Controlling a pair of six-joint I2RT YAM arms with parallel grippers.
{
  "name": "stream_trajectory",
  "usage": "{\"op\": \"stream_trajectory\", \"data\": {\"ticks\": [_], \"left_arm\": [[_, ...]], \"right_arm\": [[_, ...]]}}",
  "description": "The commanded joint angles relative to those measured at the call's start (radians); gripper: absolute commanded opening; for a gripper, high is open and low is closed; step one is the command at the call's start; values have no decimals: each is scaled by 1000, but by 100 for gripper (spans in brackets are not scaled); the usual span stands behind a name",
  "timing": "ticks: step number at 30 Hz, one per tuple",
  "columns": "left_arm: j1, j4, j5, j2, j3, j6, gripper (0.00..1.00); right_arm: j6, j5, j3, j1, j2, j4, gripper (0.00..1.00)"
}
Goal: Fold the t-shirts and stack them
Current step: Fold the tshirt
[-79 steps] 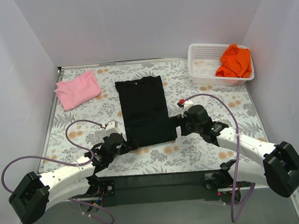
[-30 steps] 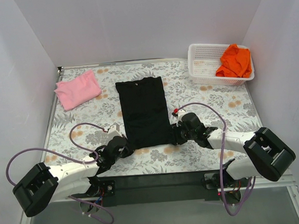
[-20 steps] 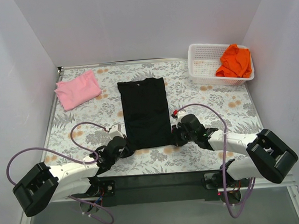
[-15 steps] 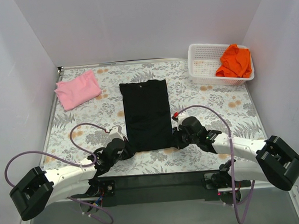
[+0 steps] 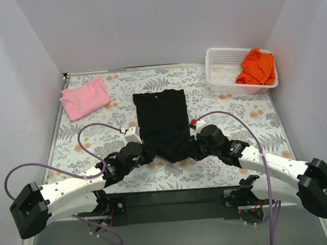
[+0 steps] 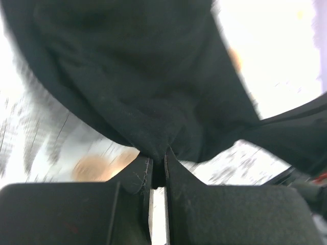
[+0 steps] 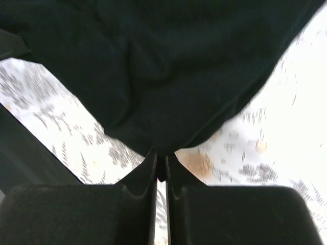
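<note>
**Both grippers pinching the near hem of the black tee**

The black t-shirt (image 5: 162, 120) is lying lengthwise in the middle of the table (image 5: 218, 105), on a floral-patterned cover, with its collar end pointing toward the far wall. Its far half is resting flat. Its near end is narrowing and bunching where the two arms are meeting it.

The left gripper (image 5: 139, 150) is holding the near left corner of the hem. In the left wrist view its fingers (image 6: 137, 176) are pressed almost together, with a fold of black cloth pinched in the narrow slit between them. From that pinch the fabric is fanning upward and outward.

The right gripper (image 5: 196, 148) is doing the same at the near right corner. In the right wrist view its fingers (image 7: 139, 176) are closed on a tuck of the black cloth, and the shirt is spreading away above them.

Between the two pinch points the hem is sagging in a shallow curve. It seems to be hanging clear of the table there, though the patterned cover is blurred in both wrist views, so this is hard to confirm.

The pink t-shirt (image 5: 85, 98) is sitting folded at the far left of the table, well apart from the black one. The orange t-shirt (image 5: 256, 65) is lying crumpled in the white mesh basket (image 5: 218, 69) at the far right corner, draping over its right rim.
</note>
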Motion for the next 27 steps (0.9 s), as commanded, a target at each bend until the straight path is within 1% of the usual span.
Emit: {"op": "stream_trajectory", "data": {"ticks": [1,3,5,6,8,9,10,11,13,17,18,19,22,27], "left_arm": [[-3,-11,-112,7,120,95,0],[0,-19,-142,19,157,123,0],[17,-12,-179,27,200,166,0],[25,-12,-190,39,212,180,0],[68,7,-183,53,238,221,0],[88,22,-161,67,243,232,0],[135,31,-137,75,243,244,0],[160,86,-83,85,244,263,0],[219,119,-45,124,255,279,0],[289,169,3,191,295,326,0],[304,180,34,223,313,335,0],[336,189,49,242,324,339,0],[394,219,101,326,374,359,0],[447,251,179,479,486,378,0]], "right_arm": [[-56,45,144,6,30,7,1],[-86,94,218,3,54,5,1],[-105,102,264,-9,93,5,1],[-122,103,312,-24,107,5,1],[-137,116,359,-41,146,6,1],[-152,123,403,-57,159,5,1],[-162,125,428,-63,190,4,1],[-169,122,449,-70,205,5,1],[-189,107,517,-97,259,4,1],[-208,58,616,-162,362,7,1],[-214,57,632,-193,382,7,1],[-217,13,650,-205,421,9,1],[-232,-36,727,-251,503,7,1],[-240,-108,834,-317,621,7,1]]}}
